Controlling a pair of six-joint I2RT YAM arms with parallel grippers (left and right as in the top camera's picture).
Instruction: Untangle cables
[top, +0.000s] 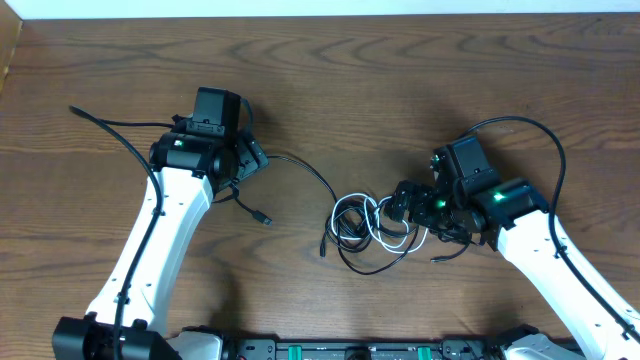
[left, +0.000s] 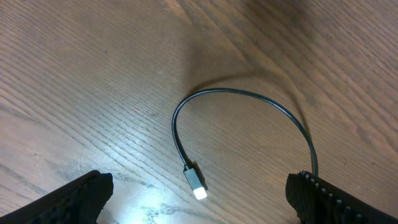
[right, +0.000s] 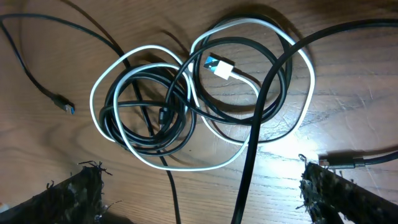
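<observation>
The cables lie in a tangle (top: 370, 225) at the table's middle: black cords (right: 146, 134) coiled with a white cord (right: 180, 168), whose white plug (right: 224, 67) rests inside the loops. My right gripper (right: 202, 193) hangs open just over the tangle's right edge, and a flat black cord (right: 255, 124) runs between its fingers. One black cable (left: 249, 94) trails left from the tangle. Its plug end (left: 194, 182) lies between the fingers of my open left gripper (left: 199, 202), which holds nothing.
A loose black plug (right: 62, 102) lies left of the tangle and another plug (right: 339, 162) beside my right finger. The arms' own thick black cables (top: 110, 125) arc over the wooden table (top: 320, 80).
</observation>
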